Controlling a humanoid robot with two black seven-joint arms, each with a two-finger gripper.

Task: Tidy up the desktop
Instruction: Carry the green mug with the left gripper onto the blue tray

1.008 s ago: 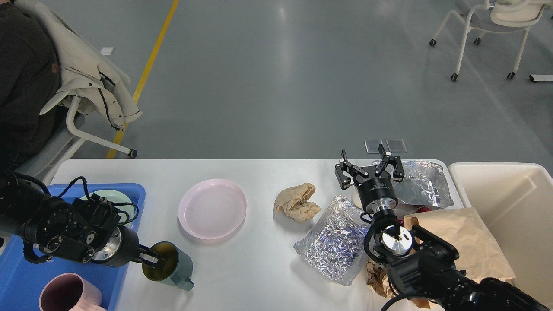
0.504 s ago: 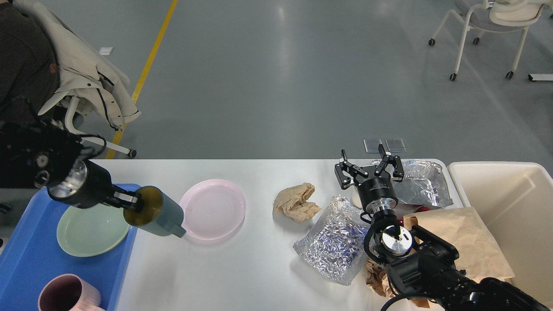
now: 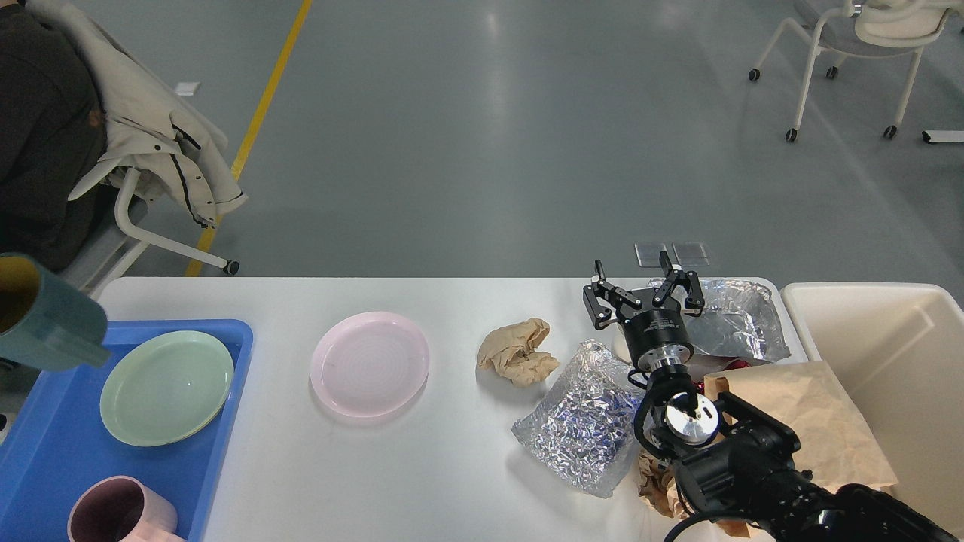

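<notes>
The white desktop (image 3: 452,467) holds a pink plate (image 3: 370,363), a crumpled brown paper ball (image 3: 518,352), a silver foil bag (image 3: 584,421) and a second foil bag (image 3: 734,316) at the back right. My right gripper (image 3: 645,289) hovers open above the table's far right side, between the two foil bags, with nothing between its fingers. A teal mug (image 3: 41,322) hangs tilted in the air at the left edge, above the blue tray. My left gripper is out of view, so what holds the mug does not show.
A blue tray (image 3: 45,452) on the left carries a green plate (image 3: 166,388) and a pink mug (image 3: 120,516). A flat brown paper bag (image 3: 809,421) lies by the cream bin (image 3: 896,376) on the right. More crumpled paper (image 3: 657,482) sits under my right arm.
The teal mug has been lifted off the table and carried left and up over the tray; the left arm has left the view. The right arm has not moved.
</notes>
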